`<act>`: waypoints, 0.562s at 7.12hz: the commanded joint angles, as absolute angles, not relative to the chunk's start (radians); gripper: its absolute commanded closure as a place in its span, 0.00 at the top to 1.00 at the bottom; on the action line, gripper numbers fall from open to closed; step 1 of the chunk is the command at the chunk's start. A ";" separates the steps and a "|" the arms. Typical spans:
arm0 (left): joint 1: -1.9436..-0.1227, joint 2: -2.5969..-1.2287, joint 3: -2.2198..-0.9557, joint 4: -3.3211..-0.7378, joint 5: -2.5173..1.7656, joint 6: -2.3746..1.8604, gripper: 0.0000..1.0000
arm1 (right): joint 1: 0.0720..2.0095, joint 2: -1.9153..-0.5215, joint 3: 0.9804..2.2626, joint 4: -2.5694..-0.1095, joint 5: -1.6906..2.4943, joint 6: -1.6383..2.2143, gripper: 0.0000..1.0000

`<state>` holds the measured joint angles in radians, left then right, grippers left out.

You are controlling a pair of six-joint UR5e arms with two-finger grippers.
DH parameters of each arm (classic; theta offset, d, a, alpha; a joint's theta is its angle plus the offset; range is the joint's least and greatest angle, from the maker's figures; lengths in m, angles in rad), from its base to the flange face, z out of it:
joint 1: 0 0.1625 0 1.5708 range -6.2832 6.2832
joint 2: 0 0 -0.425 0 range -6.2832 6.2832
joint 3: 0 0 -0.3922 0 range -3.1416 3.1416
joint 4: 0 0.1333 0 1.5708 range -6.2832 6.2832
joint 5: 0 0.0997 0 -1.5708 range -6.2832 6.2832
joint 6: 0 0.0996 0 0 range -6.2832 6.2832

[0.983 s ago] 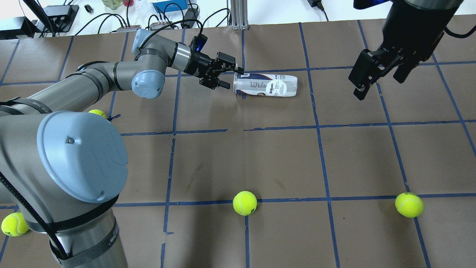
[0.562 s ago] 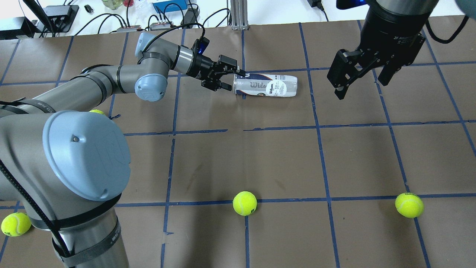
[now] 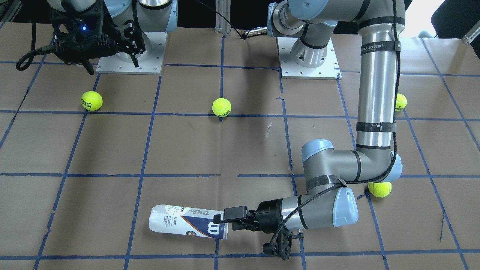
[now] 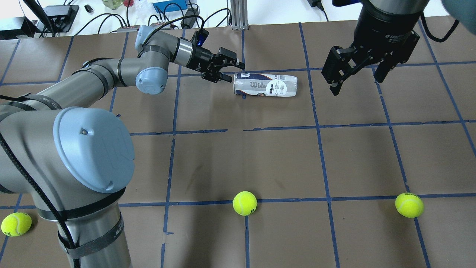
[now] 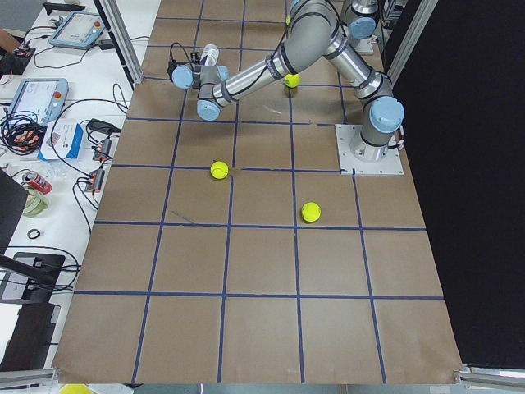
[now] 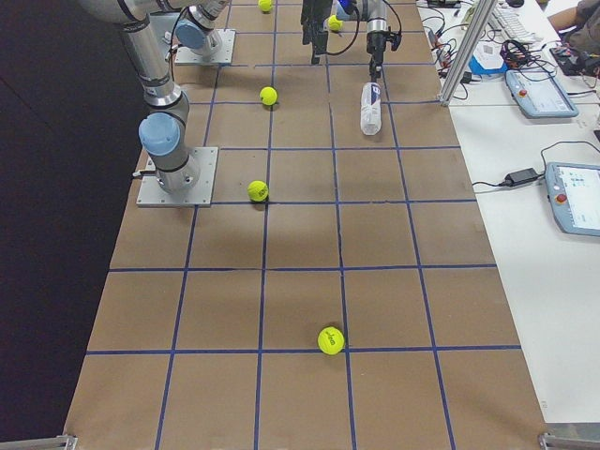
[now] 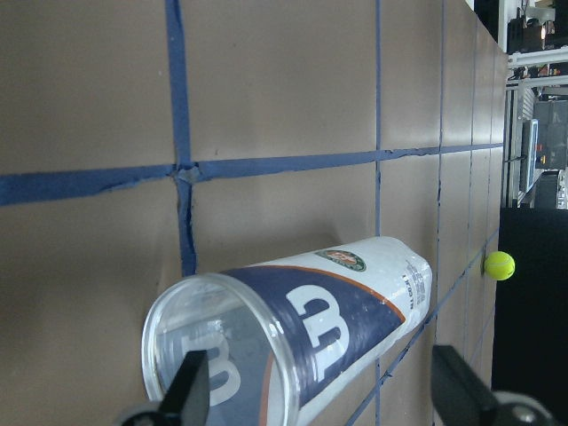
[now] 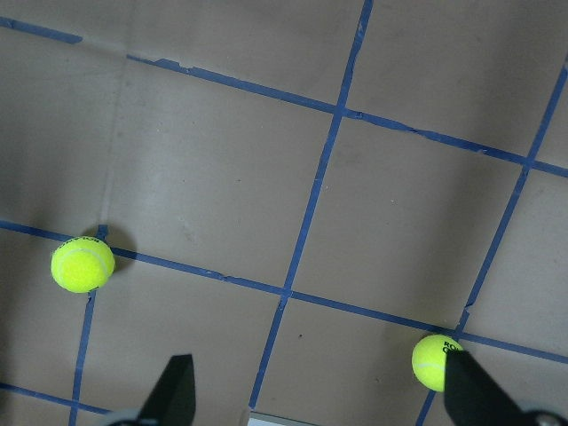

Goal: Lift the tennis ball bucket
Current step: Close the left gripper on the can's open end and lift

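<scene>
The tennis ball bucket [image 4: 266, 85] is a clear tube with a white and navy Wilson label. It lies on its side on the brown table at the far middle, and also shows in the front view [image 3: 187, 226]. My left gripper [image 4: 234, 73] is open and low at the tube's left, open end. In the left wrist view the tube's mouth [image 7: 302, 337] lies between the fingers. My right gripper [image 4: 357, 83] is open and empty. It hangs above the table, to the right of the tube's closed end and apart from it.
Loose tennis balls lie near the robot's side: one in the middle [image 4: 244, 203], one on the right [image 4: 409, 204], one at the left base [image 4: 16, 224]. Another lies under the left elbow [image 3: 379, 189]. Cables and boxes [image 4: 55, 16] line the far edge.
My left gripper has shifted a little toward the table's far side at the tube's open end. My right gripper has moved left toward the tube. The tube has not moved.
</scene>
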<state>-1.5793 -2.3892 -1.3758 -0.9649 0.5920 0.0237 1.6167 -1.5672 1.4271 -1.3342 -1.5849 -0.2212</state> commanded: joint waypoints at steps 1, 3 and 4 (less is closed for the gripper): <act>-1.594 -2.395 -1.379 -0.965 0.586 0.003 0.53 | 1.617 -1.566 1.428 -1.335 -1.591 -0.221 1.00; -1.626 -2.387 -1.405 -0.963 0.574 -0.002 0.17 | 1.617 -1.566 1.430 -1.327 -1.586 -0.224 1.00; -1.629 -2.379 -1.408 -0.954 0.575 -0.049 0.12 | 1.617 -1.566 1.431 -1.328 -1.592 -0.225 1.00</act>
